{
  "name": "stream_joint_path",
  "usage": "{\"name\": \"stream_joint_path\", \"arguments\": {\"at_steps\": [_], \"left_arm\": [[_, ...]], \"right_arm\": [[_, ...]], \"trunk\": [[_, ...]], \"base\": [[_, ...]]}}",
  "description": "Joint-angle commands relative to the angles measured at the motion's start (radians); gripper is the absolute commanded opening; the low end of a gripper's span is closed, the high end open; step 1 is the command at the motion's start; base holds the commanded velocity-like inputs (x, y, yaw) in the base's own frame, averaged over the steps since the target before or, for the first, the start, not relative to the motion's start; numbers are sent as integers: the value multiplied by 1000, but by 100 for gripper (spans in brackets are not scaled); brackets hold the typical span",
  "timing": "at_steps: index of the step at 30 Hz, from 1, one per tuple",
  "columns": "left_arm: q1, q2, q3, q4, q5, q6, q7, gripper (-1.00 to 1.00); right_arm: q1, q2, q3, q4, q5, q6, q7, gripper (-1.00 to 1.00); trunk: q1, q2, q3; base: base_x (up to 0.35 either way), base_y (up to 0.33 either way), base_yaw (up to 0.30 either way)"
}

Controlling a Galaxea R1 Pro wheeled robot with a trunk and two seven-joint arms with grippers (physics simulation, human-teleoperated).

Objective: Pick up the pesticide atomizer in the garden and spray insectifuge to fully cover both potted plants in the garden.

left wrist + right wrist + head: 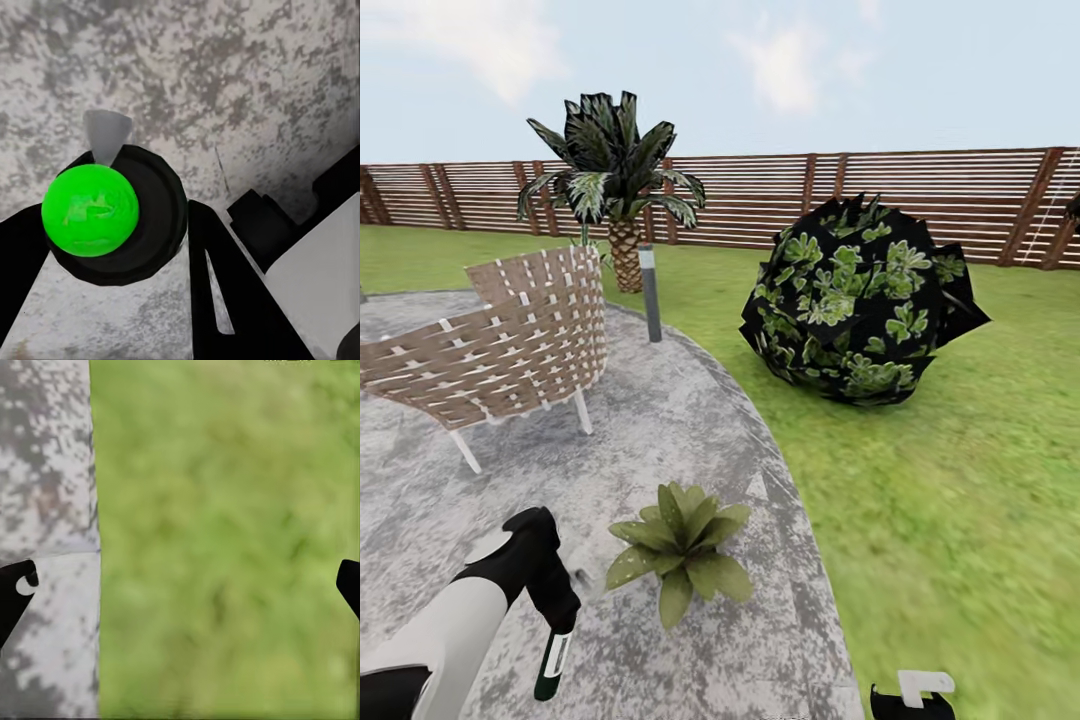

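The right gripper (912, 697) is cut off by the bottom edge of the head view, so only a small black and white bit shows. In the right wrist view, only the very tips of its fingers (15, 589) poke in from the sides, and the grass (225, 540) is all blurry. The woven chair (490, 345) runs off the left edge. In the left wrist view, the green ball hides much of the pesticide atomizer (161, 214).
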Motion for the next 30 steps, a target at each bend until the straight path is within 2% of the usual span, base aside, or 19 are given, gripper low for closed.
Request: {"name": "stream_joint_path", "arguments": {"at_steps": [1, 10, 18, 23, 30], "left_arm": [[2, -4, 5, -1, -10, 10, -8, -100], [-4, -8, 9, -1, -10, 13, 22, -100], [-4, -8, 10, -1, -10, 13, 22, -100], [-7, 4, 11, -3, -10, 36, 23, -100], [-7, 4, 10, -3, -10, 41, 23, -100]], "right_arm": [[0, 0, 8, 0, -5, -2, -4, 100], [0, -1, 7, 0, -5, -2, -4, 100], [0, -7, 8, 2, -4, -3, -2, 100], [0, -3, 9, 1, -4, -2, -2, 100], [0, 0, 9, 1, -4, -2, -3, 100]], "trunk": [[-1, 0, -1], [-1, 0, -1], [-1, 0, -1], [-1, 0, -1], [-1, 0, -1]], "base": [[-78, -175, 277], [24, -85, 236], [53, -258, 10], [9, -273, 9], [71, -274, 232]]}}
